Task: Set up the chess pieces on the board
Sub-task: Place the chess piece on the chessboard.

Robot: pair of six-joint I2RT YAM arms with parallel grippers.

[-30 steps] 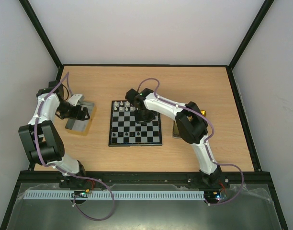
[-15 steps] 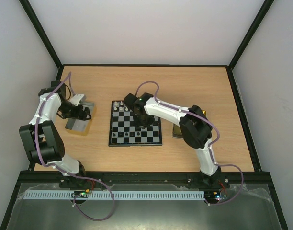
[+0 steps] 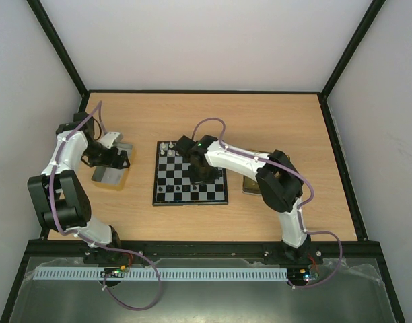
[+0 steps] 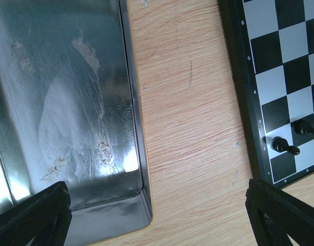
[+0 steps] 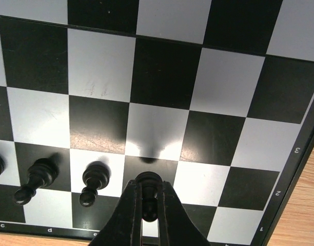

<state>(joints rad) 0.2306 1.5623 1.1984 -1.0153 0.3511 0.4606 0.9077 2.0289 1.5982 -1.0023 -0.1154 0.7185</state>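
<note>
Right arm (image 3: 241,159): over the last second it has come from the far half of the board (image 3: 167,176) toward the near rows, and its elbow sits lower over the table (image 3: 287,121).
Left arm (image 3: 66,151): barely shifted (I'd call it parked).
Right claw (image 5: 148,193): pinched tight on a black pawn (image 5: 148,180), one finger on each side. Only the pawn's base shows beyond the fingertips.
Pawn: over the near rows, its base against a dark square. I cannot tell whether its base touches the board.
Black pieces (image 5: 94,180): two stand just left of the pawn in the wrist view, and a third is cut off at the frame's left edge.
White pieces (image 3: 169,145): a few at the left end of the far row, too small for me to name.
Left claw (image 4: 157,223): wide open and holding nothing, with its fingertips (image 4: 34,215) in the bottom corners of its view. It hangs over the silver tray's near corner and the strip of bare wood beside it.
Silver tray (image 4: 70,102): left of the board and apart from it, with a scuffed, shiny floor.
Gold tray (image 3: 250,185): right of the board, mostly hidden under the right arm.
</note>
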